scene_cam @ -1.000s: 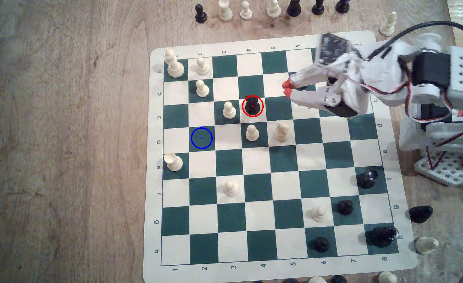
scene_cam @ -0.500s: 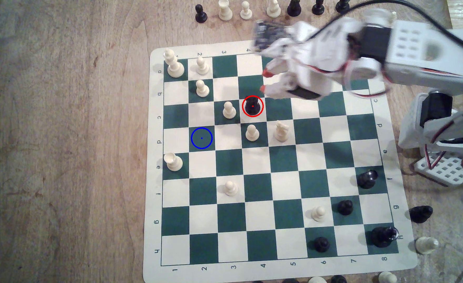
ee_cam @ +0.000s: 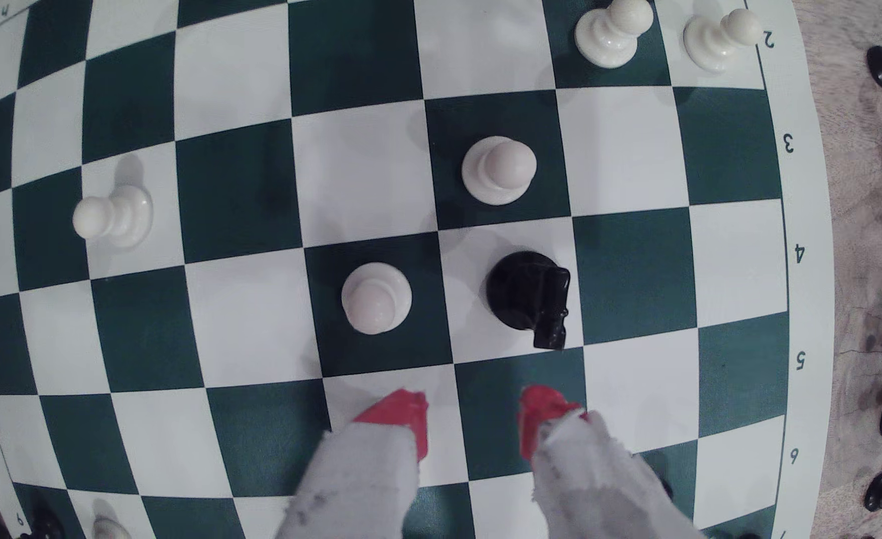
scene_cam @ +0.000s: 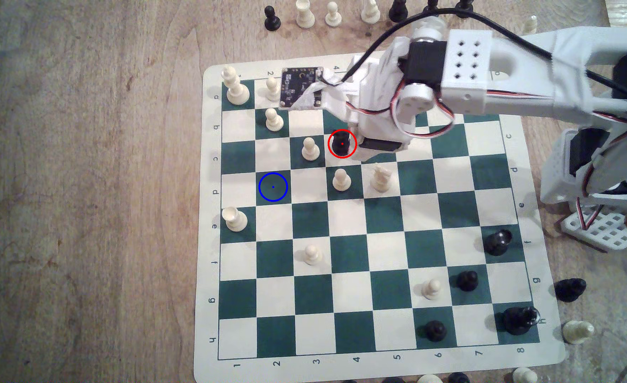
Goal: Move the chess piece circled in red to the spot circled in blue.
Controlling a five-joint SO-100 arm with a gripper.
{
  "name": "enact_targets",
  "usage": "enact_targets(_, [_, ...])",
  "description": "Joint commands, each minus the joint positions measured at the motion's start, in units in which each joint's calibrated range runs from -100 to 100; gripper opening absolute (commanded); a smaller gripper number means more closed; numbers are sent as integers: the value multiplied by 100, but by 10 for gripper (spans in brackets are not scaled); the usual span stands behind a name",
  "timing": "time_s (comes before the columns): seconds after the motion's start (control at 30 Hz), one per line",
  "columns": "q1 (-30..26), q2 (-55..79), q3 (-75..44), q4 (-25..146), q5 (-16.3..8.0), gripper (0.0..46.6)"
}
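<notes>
In the wrist view we see our gripper [ee_cam: 472, 422] nearest, its two red-tipped fingers [ee_cam: 400, 414] parted with bare board between them, holding nothing. Just past the tips stands the chess piece [ee_cam: 527, 295], black and glossy, upright on a cream square, apart from both fingers. Beside it a cream pawn [ee_cam: 375, 297] sits on the neighbouring dark square, and another cream pawn [ee_cam: 498, 168] on a dark square further out.

In the exterior view the arm [scene_cam: 466, 73] reaches in from that view's right over the chessboard [scene_cam: 209, 257], and the gripper body hangs just to the right of the chess piece [scene_cam: 341, 143], which a red ring surrounds. The fingertips themselves are hidden there under the wrist. Further toward the exterior view's left lies the spot [scene_cam: 273, 187], a dark green square under a blue circle, with no piece on it, well apart from the chess piece. Beyond the board's far edge spare pieces [scene_cam: 304, 14] line the wooden table [scene_cam: 83, 184]
</notes>
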Motion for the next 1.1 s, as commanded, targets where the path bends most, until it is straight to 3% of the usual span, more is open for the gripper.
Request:
enact_targets(0.0, [-20, 247, -751, 66, 34, 107])
enact_targets(0.43, [105, 926, -1521, 443, 278, 111])
enact_targets(1.07, [324, 1648, -1984, 214, 361, 107])
